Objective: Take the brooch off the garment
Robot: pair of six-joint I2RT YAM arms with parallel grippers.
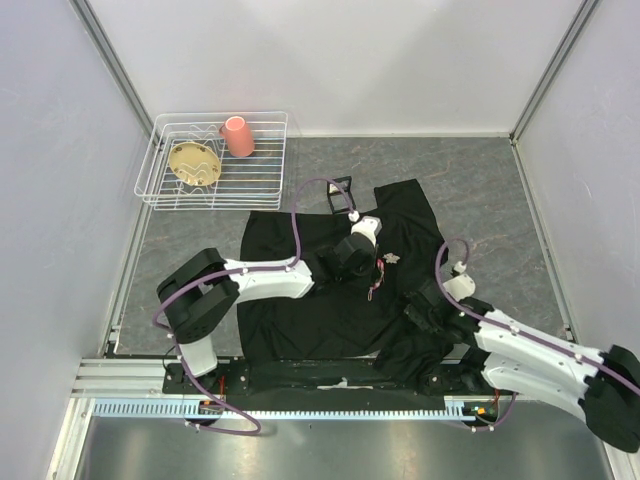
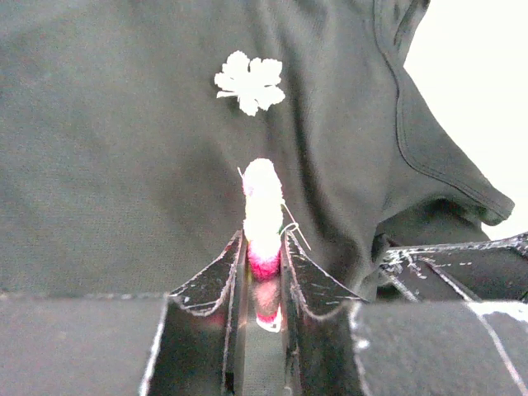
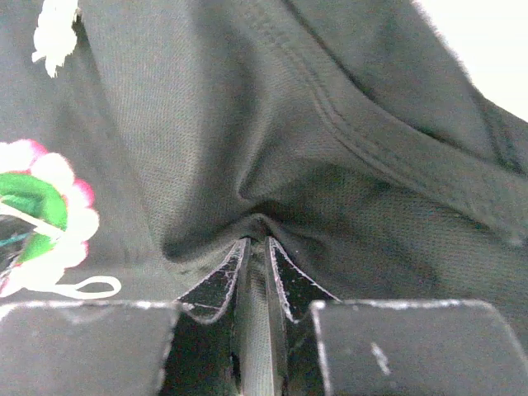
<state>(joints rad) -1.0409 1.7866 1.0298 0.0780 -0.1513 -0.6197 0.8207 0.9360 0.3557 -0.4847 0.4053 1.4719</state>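
Observation:
The black shirt point(image 1: 330, 300) lies spread on the grey table. My left gripper point(image 1: 374, 277) is over its chest, shut on a fluffy pink and white brooch point(image 2: 262, 219) held edge-on between the fingers point(image 2: 216, 280). In the right wrist view the brooch point(image 3: 37, 216) shows a green centre and pink-white petals. I cannot tell whether it still touches the cloth. A white leaf mark point(image 2: 249, 81) sits on the shirt beyond it. My right gripper point(image 1: 420, 312) is shut on a pinched fold of the shirt point(image 3: 256, 221) to the right of the brooch.
A white wire rack point(image 1: 160, 190) stands at the back left with a pink cup point(image 1: 238, 135) and a tan dish point(image 1: 193, 162) in it. A small black stand point(image 1: 340, 194) sits just beyond the shirt's far side edge. Walls close in the left, right and back.

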